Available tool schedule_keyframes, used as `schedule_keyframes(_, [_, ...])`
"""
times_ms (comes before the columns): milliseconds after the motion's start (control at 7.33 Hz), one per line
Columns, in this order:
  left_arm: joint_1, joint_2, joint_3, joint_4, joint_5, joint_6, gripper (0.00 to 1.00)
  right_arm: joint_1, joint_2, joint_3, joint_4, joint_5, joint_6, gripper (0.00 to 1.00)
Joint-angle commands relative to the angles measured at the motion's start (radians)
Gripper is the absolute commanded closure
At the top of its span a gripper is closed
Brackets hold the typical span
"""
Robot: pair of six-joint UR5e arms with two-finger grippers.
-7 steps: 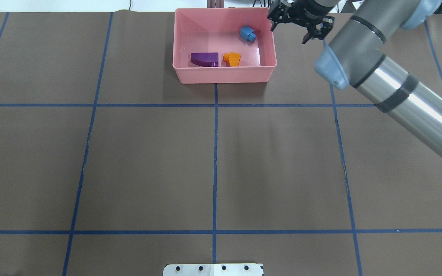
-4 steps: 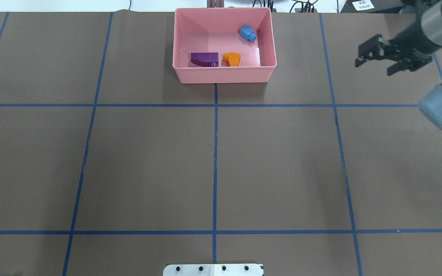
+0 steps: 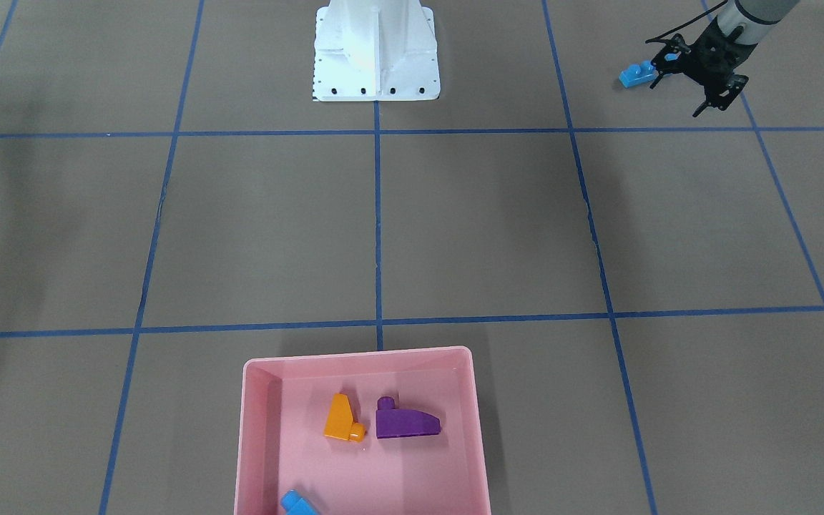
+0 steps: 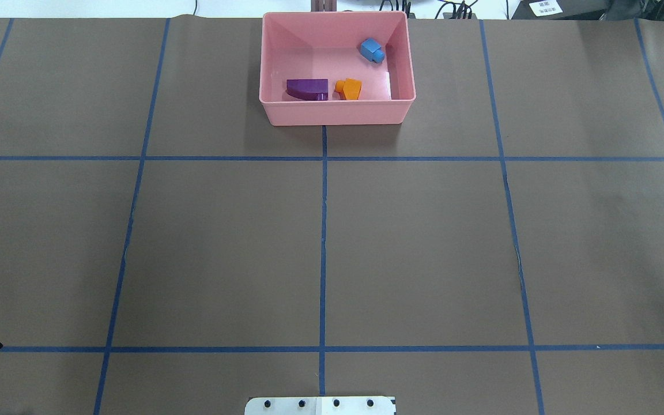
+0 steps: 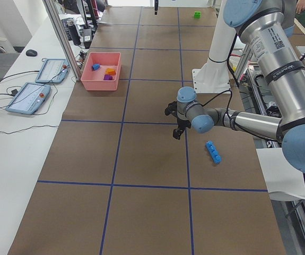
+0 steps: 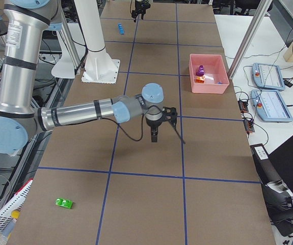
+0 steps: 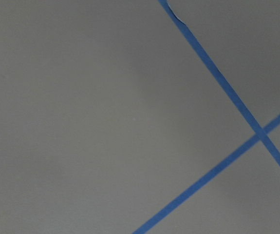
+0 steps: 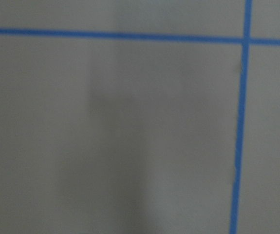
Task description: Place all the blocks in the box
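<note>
Blocks: found purple sloped (image 3: 408, 423), orange sloped (image 3: 341, 420) and small blue (image 4: 372, 50) unmoved inside pink box (image 3: 358, 356). Spotted long blue (image 3: 637, 74) on worktop (image 3: 455, 229) just beside released left pincer (image 3: 674, 99), green (image 6: 63, 203) at the right end. Lost right pincer (image 6: 161, 127) from overhead view since half a second earlier; it is open and empty.

Bright, even indoor light falls from above. The brown table (image 4: 424, 242) looks matte, with faint, soft-edged shadows. In the overhead view the pink box (image 4: 338, 112) casts a short dark shadow along its near side, and a pale patch of glare shines on its floor by the right wall. The left arm (image 5: 279, 58) carries bright streaks on its metal. Fixed views are sharp; the right wrist view is blurred, its blue tape lines (image 8: 239, 122) smeared.
</note>
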Motion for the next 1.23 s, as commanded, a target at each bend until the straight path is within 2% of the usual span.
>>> schedule_keyframes(0, [0.058, 0.017, 0.007, -0.022, 0.044, -0.002, 0.00, 0.008, -0.292, -0.041, 0.231, -0.011, -0.076, 0.00])
schedule_keyframes(136, [0.061, 0.028, 0.019, -0.031, 0.044, 0.005, 0.00, 0.008, -0.396, -0.130, 0.418, -0.012, -0.077, 0.00])
schedule_keyframes(273, [0.090, 0.055, 0.050, -0.117, 0.044, 0.005, 0.01, 0.014, -0.465, -0.204, 0.564, -0.011, -0.076, 0.00])
schedule_keyframes(545, [0.218, 0.118, 0.056, -0.229, 0.123, 0.005, 0.01, 0.026, -0.500, -0.287, 0.629, -0.012, -0.082, 0.00])
schedule_keyframes(818, [0.457, 0.219, 0.059, -0.347, 0.308, -0.048, 0.01, 0.037, -0.503, -0.316, 0.636, -0.012, -0.085, 0.00])
schedule_keyframes(1091, [0.730, 0.218, 0.091, -0.361, 0.518, -0.235, 0.01, 0.076, -0.503, -0.374, 0.636, -0.012, -0.152, 0.00])
